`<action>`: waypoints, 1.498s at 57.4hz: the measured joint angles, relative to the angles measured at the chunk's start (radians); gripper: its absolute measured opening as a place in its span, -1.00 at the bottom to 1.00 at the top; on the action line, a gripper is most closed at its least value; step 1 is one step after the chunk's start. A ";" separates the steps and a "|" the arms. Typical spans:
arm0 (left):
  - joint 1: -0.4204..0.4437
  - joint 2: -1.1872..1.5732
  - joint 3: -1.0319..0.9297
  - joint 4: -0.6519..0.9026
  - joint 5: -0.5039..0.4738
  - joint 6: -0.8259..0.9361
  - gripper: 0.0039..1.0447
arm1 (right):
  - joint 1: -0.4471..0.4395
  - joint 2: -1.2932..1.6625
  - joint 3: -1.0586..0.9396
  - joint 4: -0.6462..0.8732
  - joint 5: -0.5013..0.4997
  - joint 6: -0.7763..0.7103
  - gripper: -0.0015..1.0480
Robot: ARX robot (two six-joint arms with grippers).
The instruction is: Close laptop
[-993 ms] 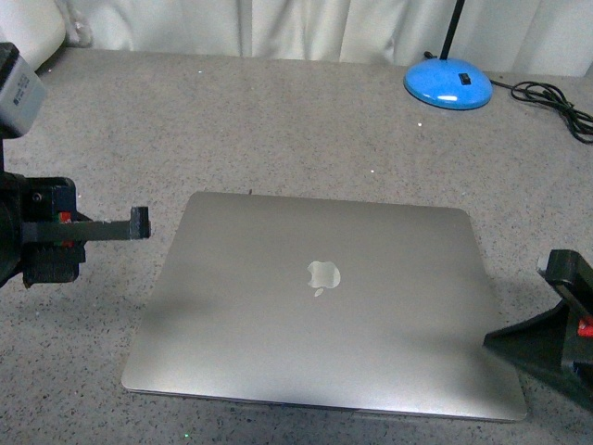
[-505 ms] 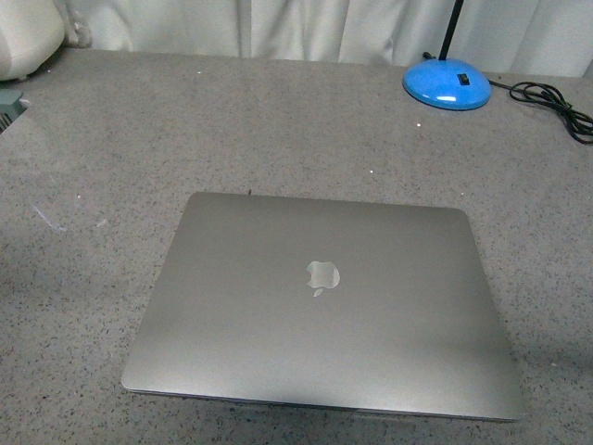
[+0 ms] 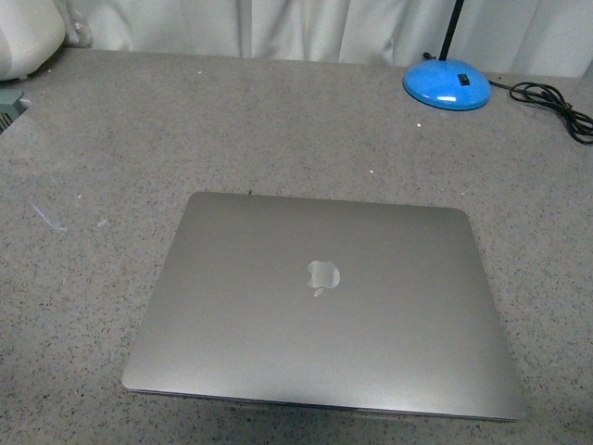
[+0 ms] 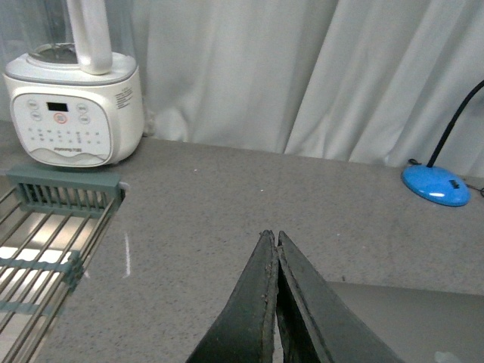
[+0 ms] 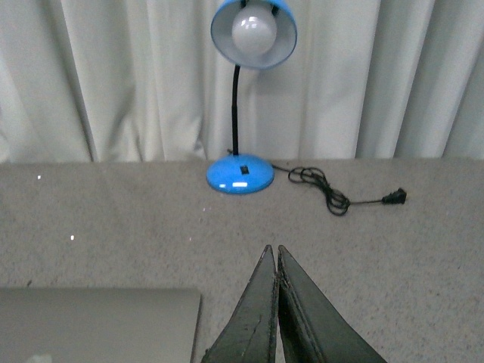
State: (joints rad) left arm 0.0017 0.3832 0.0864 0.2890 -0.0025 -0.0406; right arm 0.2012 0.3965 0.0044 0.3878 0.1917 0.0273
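The grey-silver laptop (image 3: 320, 301) lies shut and flat on the speckled grey counter in the front view, lid down with the apple logo facing up. Neither arm shows in the front view. In the left wrist view my left gripper (image 4: 274, 236) is shut and empty, held above the counter beside a corner of the laptop (image 4: 401, 321). In the right wrist view my right gripper (image 5: 272, 249) is shut and empty, above the counter beside another corner of the laptop (image 5: 98, 325).
A blue desk lamp (image 3: 447, 85) with a black cord (image 3: 551, 100) stands at the back right, also in the right wrist view (image 5: 240, 174). A white blender base (image 4: 74, 110) and a metal rack (image 4: 45, 242) sit at the far left. White curtains hang behind.
Both arms, beside the laptop a second ago, have pulled back out of the front view. The laptop has not moved.
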 joint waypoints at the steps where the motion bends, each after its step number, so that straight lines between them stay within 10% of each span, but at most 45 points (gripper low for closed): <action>1: 0.000 -0.004 -0.002 -0.002 0.000 0.001 -0.93 | -0.005 -0.006 0.000 -0.002 -0.005 -0.001 -0.98; 23: -0.001 -0.117 -0.044 -0.065 0.002 0.031 -0.93 | -0.195 -0.168 0.000 -0.155 -0.186 -0.023 -0.98; 63: -0.001 -0.378 -0.068 -0.287 0.003 0.035 -0.93 | -0.200 -0.392 0.001 -0.388 -0.193 -0.024 -0.98; 86: -0.001 -0.379 -0.068 -0.287 0.003 0.034 0.39 | -0.200 -0.392 0.001 -0.388 -0.193 -0.025 0.21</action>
State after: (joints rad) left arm 0.0006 0.0040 0.0185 0.0021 0.0002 -0.0067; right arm 0.0013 0.0044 0.0055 -0.0002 -0.0013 0.0021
